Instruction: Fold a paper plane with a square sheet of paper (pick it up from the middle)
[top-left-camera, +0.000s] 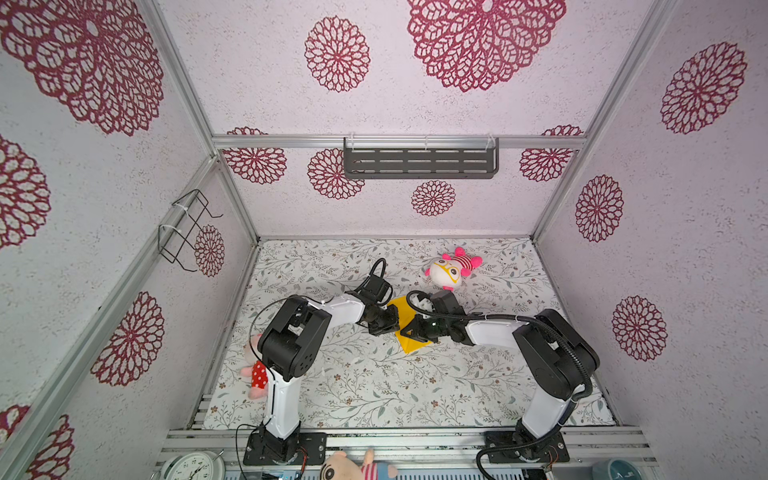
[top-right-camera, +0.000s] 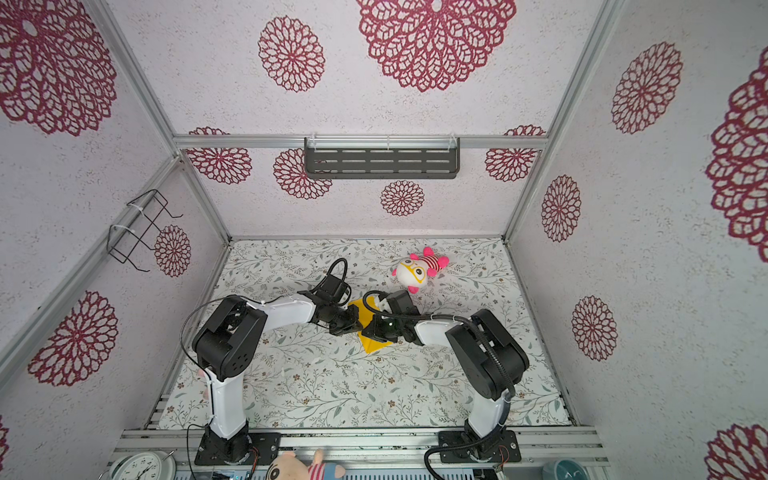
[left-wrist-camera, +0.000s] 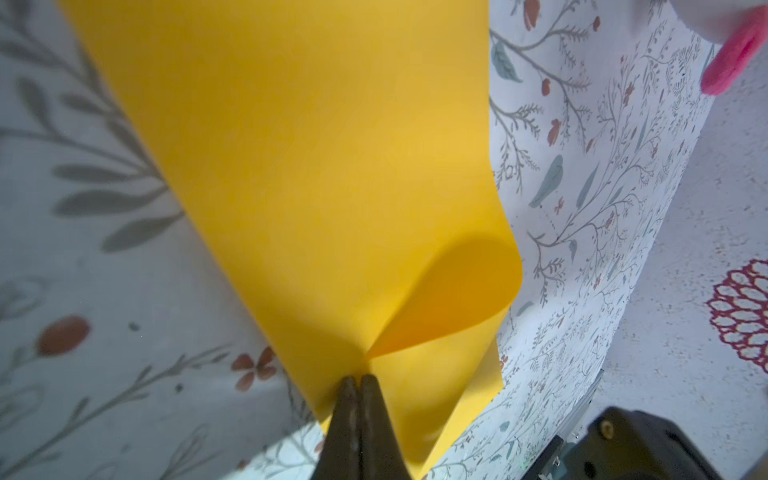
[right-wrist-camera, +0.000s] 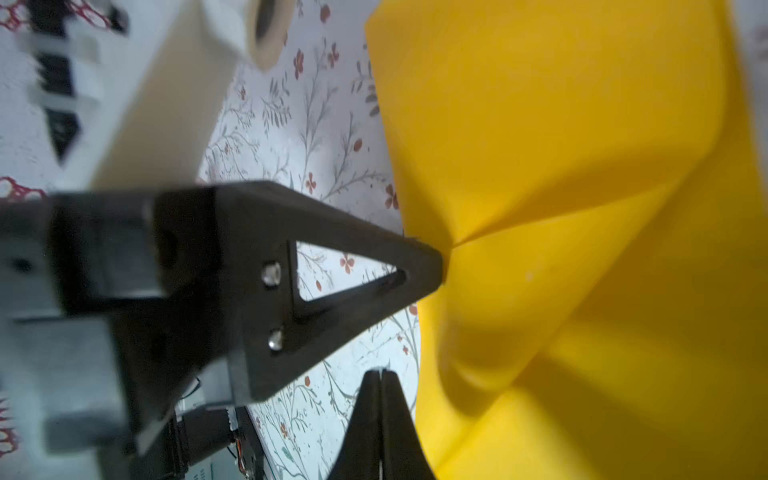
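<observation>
Front rail, nearest: a white clock (top-left-camera: 193, 467) and a pig plush (top-left-camera: 353, 469) lie just outside the work area. Next come the two arm bases. A plush in a red dotted dress (top-left-camera: 258, 374) lies on the floral tabletop (top-left-camera: 374, 395), partly hidden behind the left arm. Mid-tabletop: both arms reach inward and meet over the square sheet of paper (top-left-camera: 411, 344), yellow-orange, which shows in both top views between and under the two wrists. Left tool (left-wrist-camera: 357, 380): tips pressed together, pinching the sheet inside its edge. In the left wrist view the paper rises away from the pinch and one portion curls over into a soft loop beside the tips. The right wrist view shows sharp creases radiating from that same pinch point, and the sheet buckled rather than flat. Right tool (right-wrist-camera: 380, 376): tips closed against each other, with no paper visible between them. The sheet's edge lies just beside them, and whether they touch it I cannot tell. Beyond the tools a pink-and-white plush toy (top-left-camera: 451, 268) lies on the tabletop near the paper, apart from it. Farther back, a black wire rack (top-left-camera: 187, 228) hangs on the left wall and a dark slotted shelf (top-left-camera: 419, 162) is mounted on the rear wall.
</observation>
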